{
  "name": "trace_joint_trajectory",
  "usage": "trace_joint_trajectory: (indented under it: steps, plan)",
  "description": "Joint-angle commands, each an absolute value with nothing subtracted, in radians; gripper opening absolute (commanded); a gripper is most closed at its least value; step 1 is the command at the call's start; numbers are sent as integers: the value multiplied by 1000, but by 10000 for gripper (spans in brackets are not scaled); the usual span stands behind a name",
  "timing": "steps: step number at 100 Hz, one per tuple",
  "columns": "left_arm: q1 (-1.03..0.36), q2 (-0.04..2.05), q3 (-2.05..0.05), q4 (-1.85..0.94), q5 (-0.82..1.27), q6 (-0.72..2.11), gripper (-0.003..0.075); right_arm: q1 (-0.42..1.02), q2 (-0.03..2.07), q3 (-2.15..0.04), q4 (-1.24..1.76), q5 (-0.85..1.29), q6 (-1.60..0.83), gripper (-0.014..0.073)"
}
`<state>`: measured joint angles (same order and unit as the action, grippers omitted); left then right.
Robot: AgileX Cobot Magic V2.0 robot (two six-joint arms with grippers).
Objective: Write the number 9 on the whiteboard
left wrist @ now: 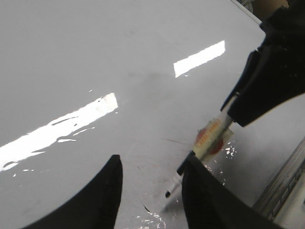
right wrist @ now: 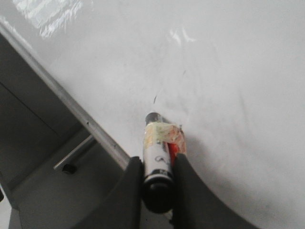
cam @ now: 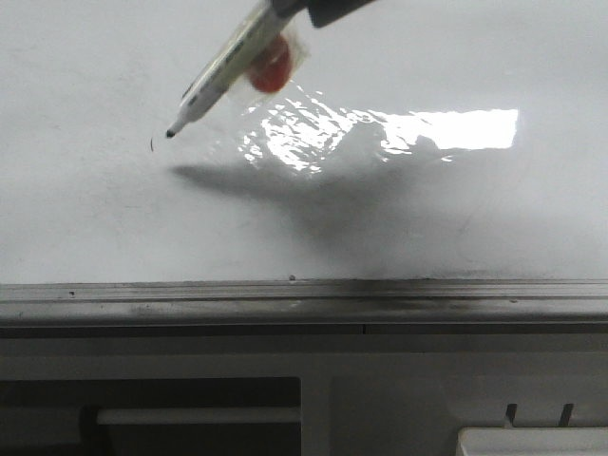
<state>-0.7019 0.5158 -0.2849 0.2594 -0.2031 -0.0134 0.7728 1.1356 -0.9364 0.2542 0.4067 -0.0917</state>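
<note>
Holding white marker pen (cam: 220, 71) tight in right hand (right wrist: 159, 179) | tip just beside tiny black mark (cam: 152, 144) on glossy whiteboard (cam: 85, 218) | left hand (left wrist: 150, 191) wide, empty, near.

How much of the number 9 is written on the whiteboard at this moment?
Almost nothing: only a short black stroke shows on the whiteboard. The right gripper holds the marker, tip just beside that stroke. Loop and tail remain.

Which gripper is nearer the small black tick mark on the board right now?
Right. The right gripper holds the marker, its tip beside the tick mark. The left gripper hovers open above the whiteboard.
</note>
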Motion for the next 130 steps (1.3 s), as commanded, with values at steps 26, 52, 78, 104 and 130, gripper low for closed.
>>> trace_joint_trajectory:
  steps: [26,52,78,104,130]
  plan:
    - [-698,522,-318,214,-278,-27,283,655,1109,-1096,253,461,-82,-64]
    - [-698,522,-318,201,-278,-27,283,608,1177,-1103,253,401,-70,-64]
    - [-698,522,-318,199,-280,-27,283,679,1287,-1164,262,505,-76,-64]
    - [-698,522,-318,196,-280,-27,283,624,1202,-1175,196,621,-59,-64]
    - [-698,522,-318,196,-280,-27,283,582,1221,-1251,198,597,-59,-64]
